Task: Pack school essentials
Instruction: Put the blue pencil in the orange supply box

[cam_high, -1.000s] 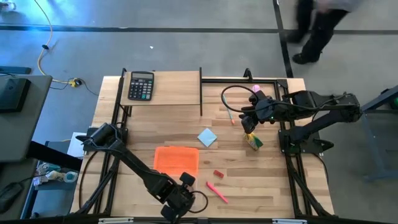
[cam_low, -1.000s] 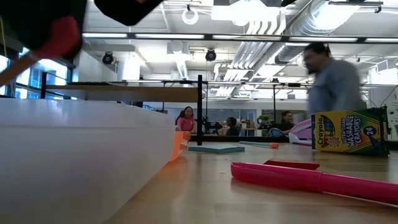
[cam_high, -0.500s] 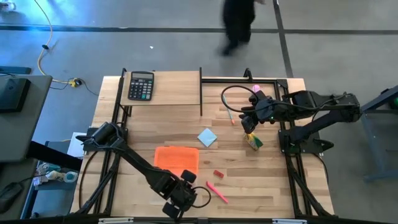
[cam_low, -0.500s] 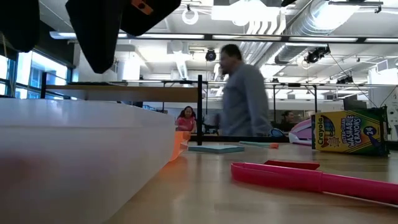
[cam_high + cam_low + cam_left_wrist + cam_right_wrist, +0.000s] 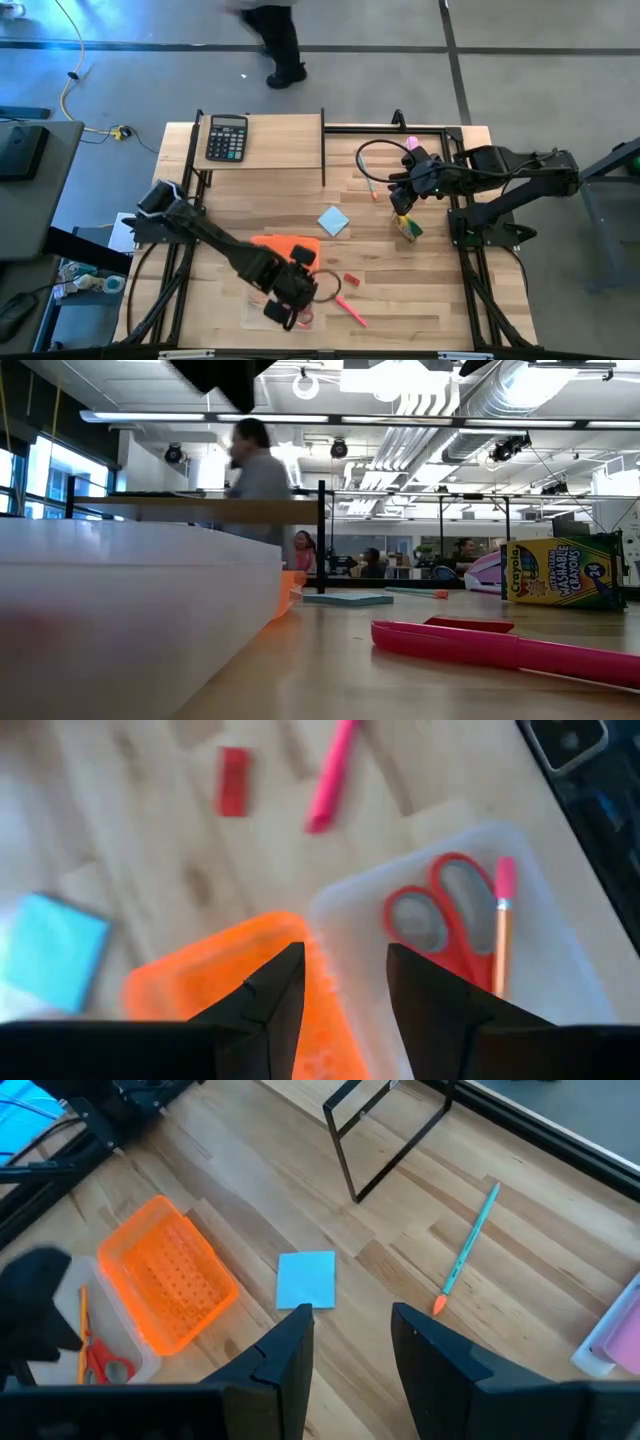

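My left gripper (image 5: 293, 288) (image 5: 345, 982) is open and hangs above the seam between the orange tray (image 5: 283, 246) (image 5: 230, 982) and a clear container (image 5: 545, 955) (image 5: 130, 610) at the table's near edge. Red-handled scissors (image 5: 440, 918) and a pink-ended pencil (image 5: 503, 925) lie flat in that container. On the wood lie a red eraser (image 5: 350, 279) (image 5: 233, 782), a pink-red pen (image 5: 350, 309) (image 5: 470, 643), a light-blue notepad (image 5: 333, 221) (image 5: 306, 1278) and a teal pencil (image 5: 466, 1248). The crayon box (image 5: 407, 227) (image 5: 560, 572) sits just below my open right gripper (image 5: 400, 197) (image 5: 350, 1342).
A black calculator (image 5: 226, 137) sits on the far-left shelf beside a black metal frame (image 5: 323, 145). A pink bar (image 5: 612, 1332) lies at the far right. A person (image 5: 258, 475) walks behind the table. Bare wood shows between notepad, eraser and crayon box.
My left gripper has risen to the top of the low view and moved from the near edge toward the far edge, over the orange tray's near end. A red thing seen under it a second ago is gone from it. A person has crossed behind the table from right to left.
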